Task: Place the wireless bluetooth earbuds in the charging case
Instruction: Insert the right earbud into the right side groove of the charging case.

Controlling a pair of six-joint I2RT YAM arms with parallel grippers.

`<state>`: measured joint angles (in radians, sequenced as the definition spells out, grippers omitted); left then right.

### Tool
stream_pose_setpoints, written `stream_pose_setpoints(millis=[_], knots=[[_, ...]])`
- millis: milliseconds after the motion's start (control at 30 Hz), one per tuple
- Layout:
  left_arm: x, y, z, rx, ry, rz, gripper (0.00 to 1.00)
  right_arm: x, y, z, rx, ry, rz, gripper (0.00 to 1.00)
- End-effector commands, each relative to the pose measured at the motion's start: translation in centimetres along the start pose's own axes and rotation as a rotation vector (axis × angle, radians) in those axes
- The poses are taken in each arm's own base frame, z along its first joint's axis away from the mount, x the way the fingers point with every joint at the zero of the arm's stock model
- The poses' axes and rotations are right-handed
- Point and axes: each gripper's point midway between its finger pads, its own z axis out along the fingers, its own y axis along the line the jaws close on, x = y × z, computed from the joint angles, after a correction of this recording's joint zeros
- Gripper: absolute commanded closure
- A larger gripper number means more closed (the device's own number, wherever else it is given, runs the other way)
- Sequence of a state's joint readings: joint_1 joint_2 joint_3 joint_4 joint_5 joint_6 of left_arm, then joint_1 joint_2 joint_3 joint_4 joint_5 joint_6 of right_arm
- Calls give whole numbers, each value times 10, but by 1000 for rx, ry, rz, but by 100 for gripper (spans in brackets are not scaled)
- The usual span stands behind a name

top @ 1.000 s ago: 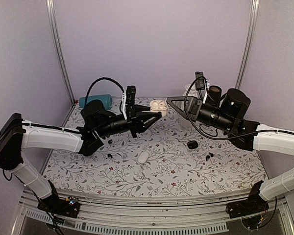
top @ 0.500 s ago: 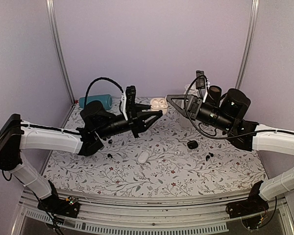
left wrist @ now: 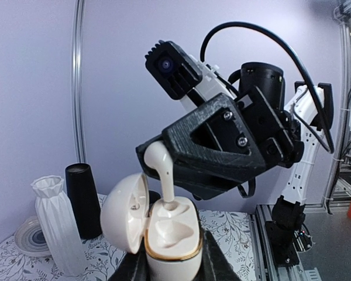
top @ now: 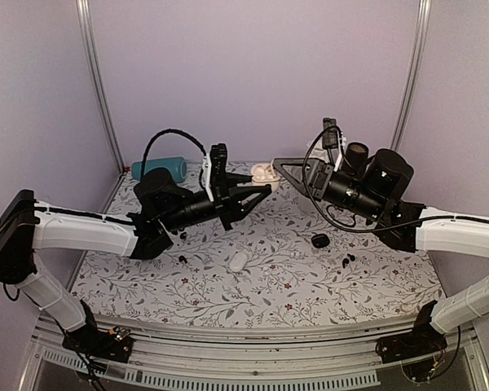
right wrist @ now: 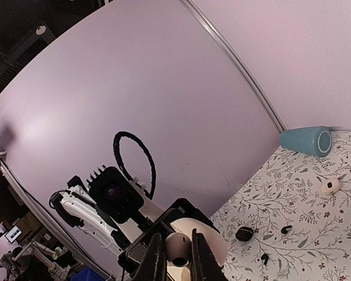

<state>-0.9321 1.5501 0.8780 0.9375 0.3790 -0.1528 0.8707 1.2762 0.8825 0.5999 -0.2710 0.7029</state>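
My left gripper is shut on the body of a white charging case with a gold rim, held upright with its lid swung open to the left. My right gripper is shut on a white stemmed earbud from the side. The stem's tip sits in the case's far socket; the near socket is bare. In the top view both grippers meet above the back of the table, the left gripper under the case and the right gripper beside it.
On the flowered table lie a closed white case, a black case and small black earbuds. A teal speaker lies at the back left. A white vase and a black cylinder stand behind.
My right gripper has edged slightly left and up against the case. The left arm has barely moved.
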Motion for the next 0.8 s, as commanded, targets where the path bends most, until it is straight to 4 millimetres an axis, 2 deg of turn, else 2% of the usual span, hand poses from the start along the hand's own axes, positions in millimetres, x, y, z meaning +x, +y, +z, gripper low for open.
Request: stream_pose_setpoints(millis=[0, 267, 500, 767], knots=[[-30, -8, 1, 7, -74, 23, 100, 5, 1, 2, -15, 2, 15, 96], [-42, -7, -2, -7, -105, 36, 100, 2, -4, -6, 23, -26, 7, 95], [-47, -7, -3, -15, -119, 41, 100, 6, -6, -4, 25, -9, 9, 95], [-48, -4, -4, -33, -122, 43, 100, 7, -5, -5, 23, -1, 6, 89]])
